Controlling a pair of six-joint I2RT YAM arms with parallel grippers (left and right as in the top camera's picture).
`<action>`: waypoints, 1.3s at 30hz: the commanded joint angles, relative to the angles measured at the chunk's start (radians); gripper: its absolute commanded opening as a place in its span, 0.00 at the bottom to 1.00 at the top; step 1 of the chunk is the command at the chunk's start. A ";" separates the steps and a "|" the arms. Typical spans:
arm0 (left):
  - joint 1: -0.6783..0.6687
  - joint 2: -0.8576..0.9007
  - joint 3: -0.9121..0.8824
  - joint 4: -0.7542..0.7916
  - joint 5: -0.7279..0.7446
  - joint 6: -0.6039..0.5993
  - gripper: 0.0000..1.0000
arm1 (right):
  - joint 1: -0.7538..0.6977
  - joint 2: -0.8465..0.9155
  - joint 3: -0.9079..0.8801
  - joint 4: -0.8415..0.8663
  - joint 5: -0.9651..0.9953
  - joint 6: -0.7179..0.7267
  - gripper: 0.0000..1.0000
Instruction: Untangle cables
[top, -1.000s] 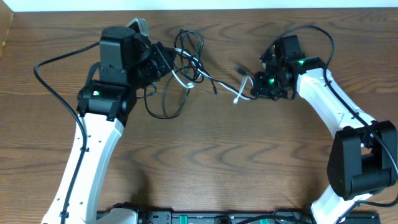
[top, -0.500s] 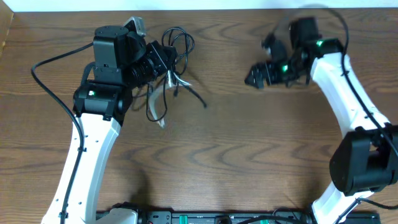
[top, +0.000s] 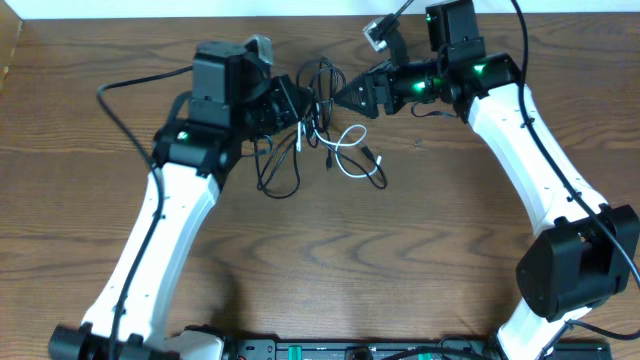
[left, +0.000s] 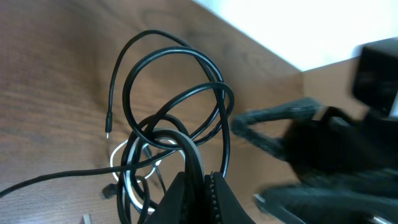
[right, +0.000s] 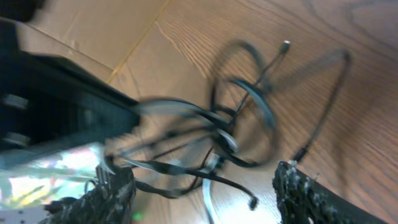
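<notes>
Tabletop (top: 420, 260): right hand (top: 343, 96), jaws apart, has returned beside the cables (top: 318, 125).

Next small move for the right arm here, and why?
Probably ease the right end effector down onto the white cable loop and close. Its jaws stand open beside the tangle, holding nothing, while the left end effector is shut on the cables, anchoring them; the loop hangs loose in the air.

Under me spreads a brown wooden table (top: 330, 260) with wavy dark grain. A plain white strip (top: 100, 8) runs along its far edge, and a black rail (top: 330, 351) with small green fittings lines the near edge.
</notes>
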 joint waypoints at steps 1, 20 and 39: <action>-0.024 0.044 0.014 0.013 0.013 0.005 0.07 | -0.002 -0.001 0.010 0.011 0.009 0.107 0.67; -0.046 0.055 0.014 0.060 0.013 0.006 0.07 | 0.121 0.077 0.009 -0.019 0.472 0.384 0.24; -0.044 0.055 0.014 -0.142 -0.400 0.063 0.08 | -0.058 -0.111 0.027 -0.205 0.170 -0.066 0.01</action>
